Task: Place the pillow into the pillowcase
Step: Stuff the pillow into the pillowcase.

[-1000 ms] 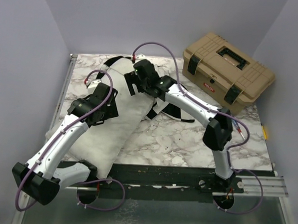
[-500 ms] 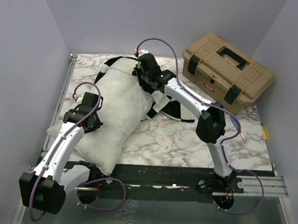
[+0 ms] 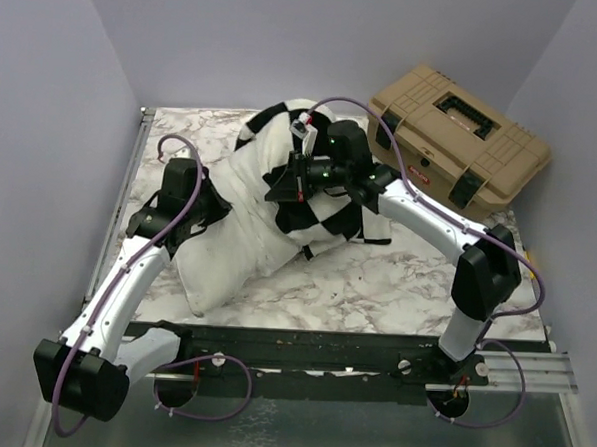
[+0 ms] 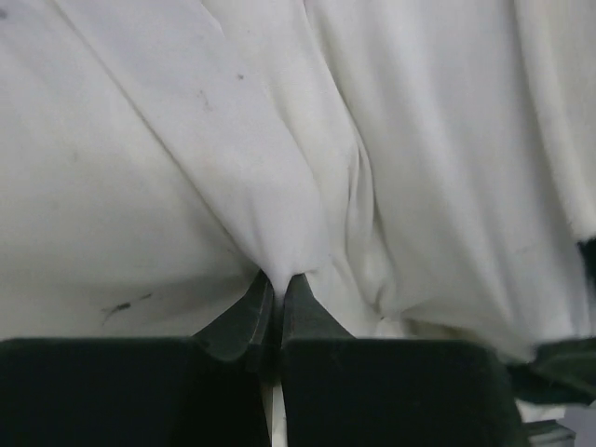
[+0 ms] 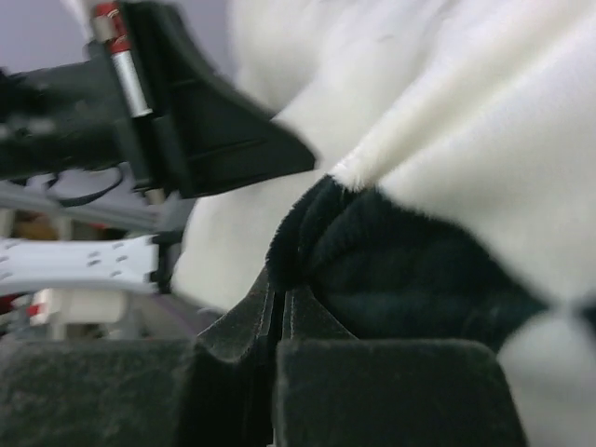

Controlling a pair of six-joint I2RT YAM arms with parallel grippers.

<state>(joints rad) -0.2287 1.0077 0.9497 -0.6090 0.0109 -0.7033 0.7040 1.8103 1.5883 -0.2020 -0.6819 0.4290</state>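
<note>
We judge pillow (image 4: 279,140) and pillowcase (image 5: 410,279) soft, light, limp: best pinched at a fold. Our left gripper (image 4: 276,291) clamps pillow cloth, right gripper (image 5: 279,300) a black pillowcase square.

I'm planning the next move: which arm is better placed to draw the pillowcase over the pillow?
Probably right. The right gripper is shut on the pillowcase; the left gripper pinches only the pillow, on its white cloth.

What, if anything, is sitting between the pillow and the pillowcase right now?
Nothing visible. The pillow and pillowcase touch, the case bunched against the pillow's right side. The left gripper pinches pillow fabric, the right gripper pinches the case. The tan toolbox sits off to the side. The case's opening is not visible.
</note>
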